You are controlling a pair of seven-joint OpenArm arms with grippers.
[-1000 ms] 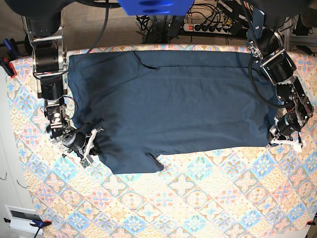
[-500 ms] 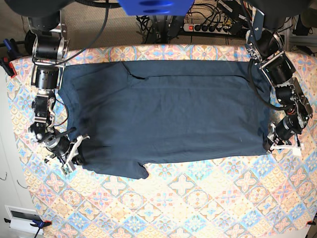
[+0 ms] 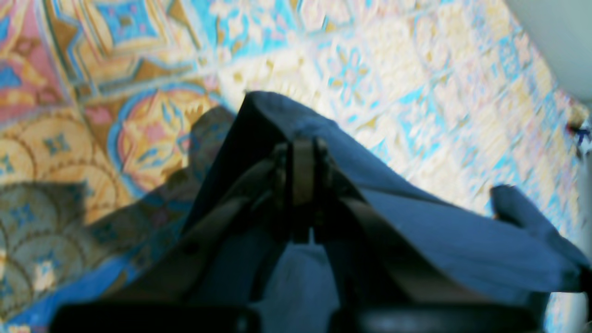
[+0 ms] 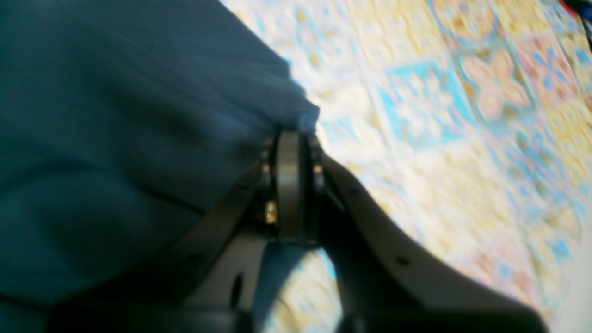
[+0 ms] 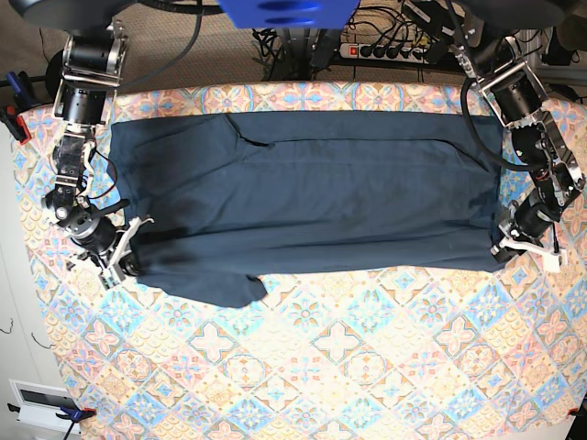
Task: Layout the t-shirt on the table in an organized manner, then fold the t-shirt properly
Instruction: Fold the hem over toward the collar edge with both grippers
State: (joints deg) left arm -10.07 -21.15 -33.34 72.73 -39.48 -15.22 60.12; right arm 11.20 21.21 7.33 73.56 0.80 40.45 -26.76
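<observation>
The navy t-shirt (image 5: pixel 312 192) lies stretched wide across the far half of the patterned table (image 5: pixel 348 367). My left gripper (image 5: pixel 507 246) is at the shirt's right near corner and is shut on its edge; in the left wrist view (image 3: pixel 303 152) the cloth (image 3: pixel 416 231) drapes over the shut fingers. My right gripper (image 5: pixel 128 255) is at the shirt's left near corner, shut on its edge; in the right wrist view (image 4: pixel 289 138) the cloth (image 4: pixel 115 138) bunches at the fingertips. A folded sleeve (image 5: pixel 234 289) hangs toward me at the near left.
A power strip with cables (image 5: pixel 385 48) lies beyond the table's far edge. A clamp (image 5: pixel 14 115) grips the table's left edge. The near half of the table shows bare patterned cloth.
Both grippers moved away from me with the shirt's near edge. The right gripper also moved left. The shirt now covers less of the table from near to far.
</observation>
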